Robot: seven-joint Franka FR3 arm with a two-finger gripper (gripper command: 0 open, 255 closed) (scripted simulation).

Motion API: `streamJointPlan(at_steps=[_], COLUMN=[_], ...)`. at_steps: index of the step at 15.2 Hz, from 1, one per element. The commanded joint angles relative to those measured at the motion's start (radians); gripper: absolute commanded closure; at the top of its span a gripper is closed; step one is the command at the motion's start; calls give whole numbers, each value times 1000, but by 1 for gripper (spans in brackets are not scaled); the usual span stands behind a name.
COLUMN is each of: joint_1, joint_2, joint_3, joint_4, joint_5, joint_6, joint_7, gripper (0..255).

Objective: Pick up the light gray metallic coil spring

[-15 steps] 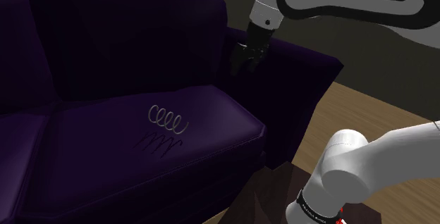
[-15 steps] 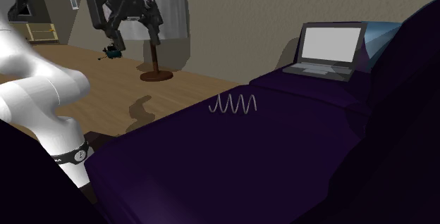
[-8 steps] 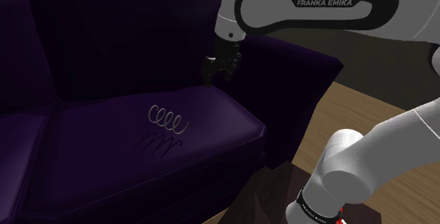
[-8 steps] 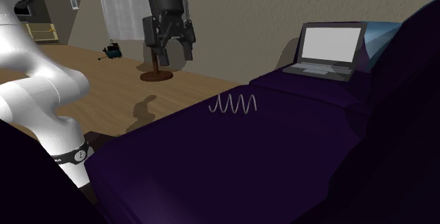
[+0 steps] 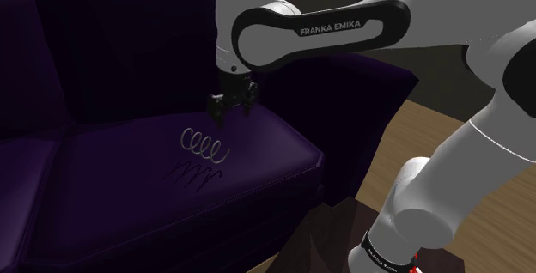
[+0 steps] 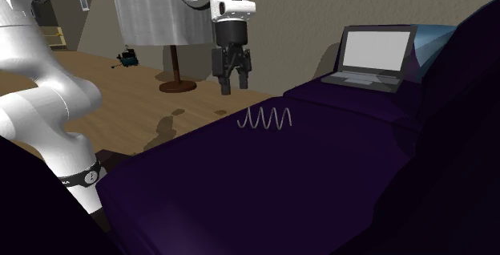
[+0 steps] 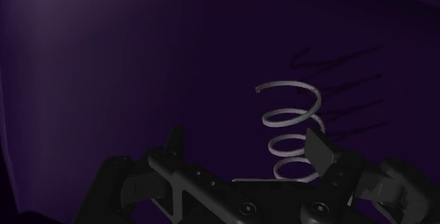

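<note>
Coil spring (image 5: 204,145) lies on its side on the purple sofa seat cushion (image 5: 112,185): thin pale-grey wire in a few open loops. I judge it light, springy and likely to roll, so I'd pinch across its middle coils. My gripper (image 5: 230,111) hovers near it, jaws spread and empty.

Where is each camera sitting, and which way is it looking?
Shoulder view: beside and behind the robot, looking down over the purple sofa; white arm and end effector show.
Second exterior view: low at the sofa's end, looking along the seat toward the laptop; arm at its left.
Wrist view: on the hand, looking down at the seat; two black fingers show.
All three share the coil spring.
</note>
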Motion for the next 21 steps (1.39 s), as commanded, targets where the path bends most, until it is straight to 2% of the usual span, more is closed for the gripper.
streamJointPlan(at_steps=[1, 5, 13, 15, 16, 21], joint_1=[6, 29, 32, 32, 32, 32], joint_2=[77, 234, 266, 266, 266, 266], joint_3=[28, 74, 74, 74, 74, 74], joint_4=[45, 140, 71, 71, 69, 70], joint_5=[-26, -88, -107, -107, -107, -107], joint_6=[5, 4, 99, 99, 101, 100], joint_7=[36, 110, 135, 135, 135, 135], gripper=[0, 0, 0, 0, 255, 255])
